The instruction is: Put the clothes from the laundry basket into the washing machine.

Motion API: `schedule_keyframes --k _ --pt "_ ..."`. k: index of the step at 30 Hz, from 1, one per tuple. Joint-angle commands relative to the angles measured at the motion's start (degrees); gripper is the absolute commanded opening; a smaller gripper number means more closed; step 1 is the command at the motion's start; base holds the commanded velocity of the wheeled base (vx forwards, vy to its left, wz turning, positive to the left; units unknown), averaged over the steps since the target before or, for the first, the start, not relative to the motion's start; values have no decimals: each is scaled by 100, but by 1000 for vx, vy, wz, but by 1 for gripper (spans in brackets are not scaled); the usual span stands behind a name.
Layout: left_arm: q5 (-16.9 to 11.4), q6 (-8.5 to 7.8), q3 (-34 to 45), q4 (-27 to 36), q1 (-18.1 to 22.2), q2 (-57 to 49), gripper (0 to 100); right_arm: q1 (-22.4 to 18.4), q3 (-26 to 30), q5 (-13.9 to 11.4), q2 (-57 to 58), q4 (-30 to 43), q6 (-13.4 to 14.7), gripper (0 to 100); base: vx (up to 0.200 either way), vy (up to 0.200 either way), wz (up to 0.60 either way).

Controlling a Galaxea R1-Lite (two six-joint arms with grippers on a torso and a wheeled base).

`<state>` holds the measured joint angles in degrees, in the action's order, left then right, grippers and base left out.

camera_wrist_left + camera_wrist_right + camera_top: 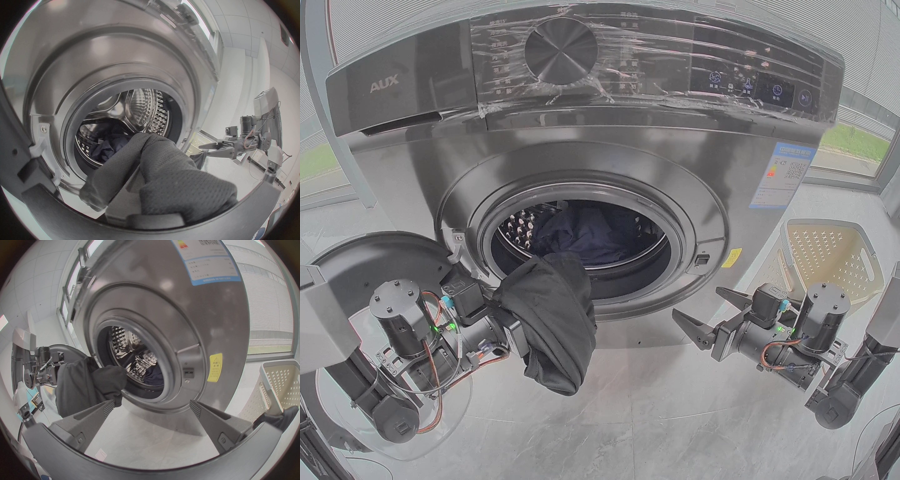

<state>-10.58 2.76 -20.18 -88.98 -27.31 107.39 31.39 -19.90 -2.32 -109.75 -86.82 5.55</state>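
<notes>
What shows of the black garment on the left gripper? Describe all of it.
The black mesh-textured fabric garment is bunched, folded and limp. It drapes over the left gripper, covering its tip, with a loose end hanging down above the grey floor. Its upper fold lies at the lower left rim of the grey washing machine's round opening, not yet inside.

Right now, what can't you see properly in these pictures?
How the left gripper holds the black garment: head view, the cloth drapes over it.
What is in the laundry basket: head view, the right arm covers its lower part; right wrist view, the edge cuts it off.
How much lies in the drum: head view, the black garment hides its lower front.
</notes>
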Motion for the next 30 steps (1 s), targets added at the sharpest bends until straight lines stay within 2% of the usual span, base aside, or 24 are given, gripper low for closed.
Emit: schedule_keyframes --k 1,8,13,14,17,19,24,29,30 --pt "3 6 58 -58 -108 2 0 7 3 -6 -11 -1 -1 100 0 0 0" --pt "12 6 110 -67 -433 195 0 210 91 12 42 -1 8 100 0 0 0" --pt "3 138 -30 -49 -425 300 0 464 557 -14 165 -1 -36 100 0 0 0" --pt "-5 243 -329 -49 -398 503 0 623 829 -41 235 -1 -45 100 0 0 0" --pt "30 199 -927 -49 -372 1047 0 921 1137 -23 253 -1 -54 100 0 0 0" --pt "47 234 -1384 -49 -363 1399 0 1071 1172 -6 244 -1 -45 100 0 0 0" --pt "135 305 -2307 -41 -372 2128 0 1132 1172 3 244 -1 -36 100 0 0 0" --pt "355 559 -3309 -32 -372 2621 0 1132 1190 -6 244 -1 -36 100 0 0 0" --pt "355 559 -3309 -32 -372 2621 0 1132 1190 -6 244 -1 -36 100 0 0 0"
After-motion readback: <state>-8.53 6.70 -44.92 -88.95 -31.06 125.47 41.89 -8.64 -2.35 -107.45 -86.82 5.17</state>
